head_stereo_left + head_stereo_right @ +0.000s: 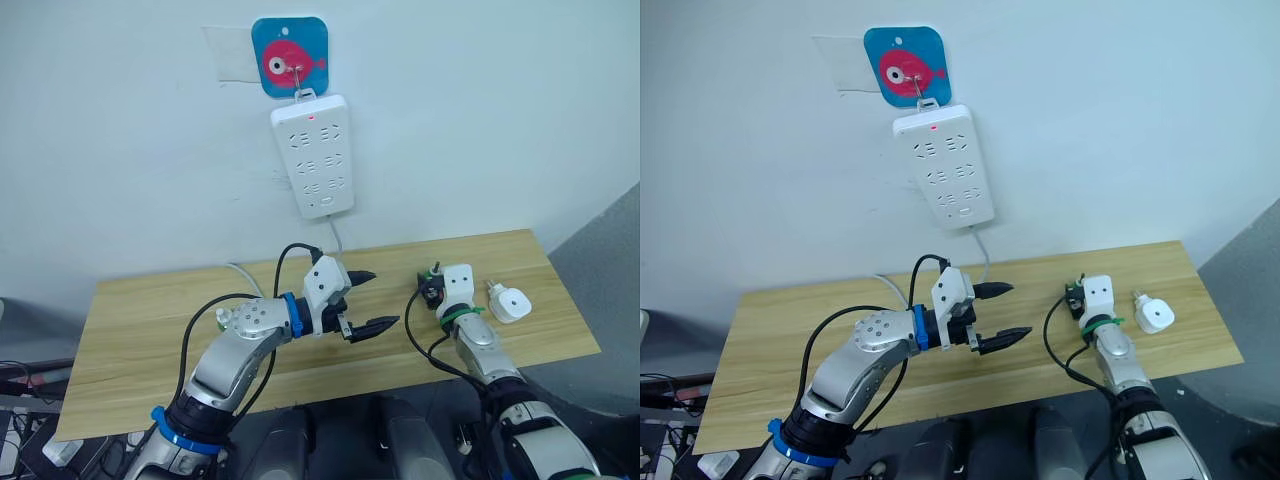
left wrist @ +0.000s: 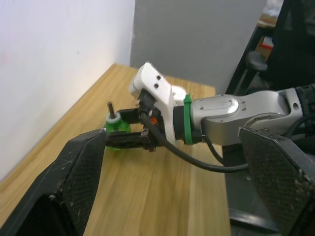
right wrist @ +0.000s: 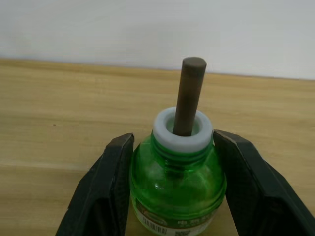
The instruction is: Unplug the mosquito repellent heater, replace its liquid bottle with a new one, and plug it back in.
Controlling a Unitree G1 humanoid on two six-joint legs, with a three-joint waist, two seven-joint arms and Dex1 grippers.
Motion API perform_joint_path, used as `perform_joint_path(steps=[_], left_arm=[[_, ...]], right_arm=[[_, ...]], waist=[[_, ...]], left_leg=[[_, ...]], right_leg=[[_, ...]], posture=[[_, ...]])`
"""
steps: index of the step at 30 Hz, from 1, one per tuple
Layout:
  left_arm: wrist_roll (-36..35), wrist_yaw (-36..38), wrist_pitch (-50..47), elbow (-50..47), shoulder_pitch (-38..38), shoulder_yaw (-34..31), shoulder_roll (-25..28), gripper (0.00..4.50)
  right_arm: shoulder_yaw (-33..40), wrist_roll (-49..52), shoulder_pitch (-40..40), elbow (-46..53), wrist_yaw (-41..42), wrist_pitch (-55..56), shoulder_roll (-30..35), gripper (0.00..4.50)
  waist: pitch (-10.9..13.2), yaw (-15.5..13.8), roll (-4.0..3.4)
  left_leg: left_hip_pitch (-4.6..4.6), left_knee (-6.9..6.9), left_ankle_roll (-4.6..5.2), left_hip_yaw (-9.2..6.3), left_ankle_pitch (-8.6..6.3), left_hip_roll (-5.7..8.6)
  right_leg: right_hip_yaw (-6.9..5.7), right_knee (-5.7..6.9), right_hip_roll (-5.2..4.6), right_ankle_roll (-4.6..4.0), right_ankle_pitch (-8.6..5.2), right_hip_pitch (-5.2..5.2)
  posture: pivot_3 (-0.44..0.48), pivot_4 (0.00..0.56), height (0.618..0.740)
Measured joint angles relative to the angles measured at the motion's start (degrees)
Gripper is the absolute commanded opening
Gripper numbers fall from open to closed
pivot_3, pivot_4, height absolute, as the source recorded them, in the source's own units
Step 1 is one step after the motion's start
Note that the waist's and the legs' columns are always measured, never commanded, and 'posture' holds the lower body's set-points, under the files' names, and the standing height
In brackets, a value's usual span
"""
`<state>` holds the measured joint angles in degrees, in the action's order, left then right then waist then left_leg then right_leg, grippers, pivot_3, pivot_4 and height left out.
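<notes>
Currently your left gripper [image 1: 366, 300] hangs over the wooden table [image 1: 150, 310], left of the green bottle, with both black fingers spread wide and nothing between them. From the left wrist view you look straight past those parted fingers [image 2: 78, 177] at the other arm.

Moving right, your right gripper [image 3: 172, 191] is clenched on the green liquid bottle [image 3: 177, 187]. The right wrist view shows one finger pressed against each side of the bottle's clear green body. Bottle stands upright, with a white collar at the neck and a brown wick rod [image 3: 189, 96] rising out of it. A label with a barcode sits low on the bottle's front. In the head views the bottle is mostly hidden behind the gripper, with just a bit of green and the wick tip visible [image 1: 436, 271]; you cannot tell from these whether its base touches the table.

Right of the bottle, the mosquito repellent heater [image 1: 509, 302] lies on the table, unplugged, near the table's right end and apart from the gripper.

Above and left of the bottle, the white power strip [image 1: 313, 155] hangs on the wall from a blue hook plate [image 1: 290, 56], a red light lit near its top. Its cord drops to the table.
</notes>
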<state>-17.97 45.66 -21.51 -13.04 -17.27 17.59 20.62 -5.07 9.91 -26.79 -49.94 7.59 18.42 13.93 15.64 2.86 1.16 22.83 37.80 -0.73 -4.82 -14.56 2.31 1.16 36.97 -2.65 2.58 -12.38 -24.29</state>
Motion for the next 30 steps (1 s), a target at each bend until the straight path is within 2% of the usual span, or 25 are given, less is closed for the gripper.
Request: perform_joint_path(steps=[4, 10, 11, 15, 19, 23, 26, 30], left_arm=[[0.49, -0.03, -0.11, 0.20, -0.89, 0.00, -0.21, 4.47], [0.55, -0.07, -0.70, 0.18, -1.13, 0.00, -0.55, 4.50], [0.55, -0.06, -0.70, 0.16, -1.14, 0.00, -0.58, 4.50], [0.49, -0.15, -0.86, -0.02, -0.74, -0.11, -0.48, 4.50], [0.00, -1.61, -1.91, -2.19, 2.60, -2.02, -0.33, 4.50], [-0.51, -4.07, -1.92, -5.52, 7.88, -4.50, -0.32, 4.50], [1.92, -7.72, 2.26, -7.10, 13.67, -6.86, -0.27, 4.50], [6.13, -13.98, 10.74, -7.52, 23.67, -10.88, -1.43, 4.50]], right_arm=[[1.81, -2.21, -2.66, -5.21, -0.06, 2.71, -1.30, 2.16], [4.08, -4.04, -2.46, -9.25, -0.03, 4.17, -1.97, 4.25], [4.37, -4.17, -2.39, -9.19, 0.14, 4.20, -1.94, 4.46], [5.08, -4.48, 0.16, -6.14, 1.18, 4.12, -1.45, 4.46], [5.51, -4.15, 8.42, 5.97, 3.30, 1.53, -0.13, 4.46], [5.02, -2.77, 18.67, 26.87, 6.92, -8.16, 1.38, 4.46], [3.26, -1.27, 25.24, 45.64, 10.20, -18.12, 4.42, 4.46], [2.13, 3.17, 26.58, 63.69, 15.43, -31.35, 9.44, 4.46]], waist=[[0.00, -0.12, 0.00], [0.01, -0.17, 0.00], [0.01, -0.10, 0.00], [0.01, -0.19, -0.01], [0.01, -0.33, -0.01], [0.01, -0.40, -0.06], [0.03, -0.52, -0.12], [0.02, -1.04, -0.12]], left_leg=[[-0.02, 0.01, 0.00, -0.03, 0.00, 0.01], [-0.02, 0.01, -0.01, -0.04, 0.00, 0.01], [-0.03, 0.01, -0.01, -0.01, 0.00, 0.01], [-0.03, 0.01, -0.01, -0.05, 0.00, 0.02], [0.00, -0.04, -0.02, -0.11, -0.01, 0.03], [0.02, -0.03, -0.02, -0.15, -0.01, 0.02], [0.01, -0.03, -0.04, -0.17, -0.02, 0.01], [0.06, -0.02, -0.09, -0.29, -0.05, 0.00]], right_leg=[[-0.01, -0.01, -0.01, -0.01, 0.01, 0.03], [0.01, 0.00, -0.03, -0.02, 0.01, 0.03], [0.03, 0.00, -0.03, -0.01, 0.01, 0.04], [0.00, 0.00, -0.04, -0.01, 0.01, 0.04], [-0.01, -0.01, -0.29, 0.00, 0.01, 0.01], [-0.07, 0.00, -0.37, 0.14, -0.09, -0.02], [-0.05, -0.03, -0.41, 0.27, -0.18, -0.01], [-0.07, -0.11, -0.48, 0.10, -0.32, 0.01]], posture=[[0.036, 0.291, 0.740], [0.032, 0.288, 0.740], [0.032, 0.288, 0.740], [0.025, 0.282, 0.740], [0.023, 0.278, 0.740], [0.024, 0.268, 0.740], [0.027, 0.263, 0.740], [0.019, 0.259, 0.740]])
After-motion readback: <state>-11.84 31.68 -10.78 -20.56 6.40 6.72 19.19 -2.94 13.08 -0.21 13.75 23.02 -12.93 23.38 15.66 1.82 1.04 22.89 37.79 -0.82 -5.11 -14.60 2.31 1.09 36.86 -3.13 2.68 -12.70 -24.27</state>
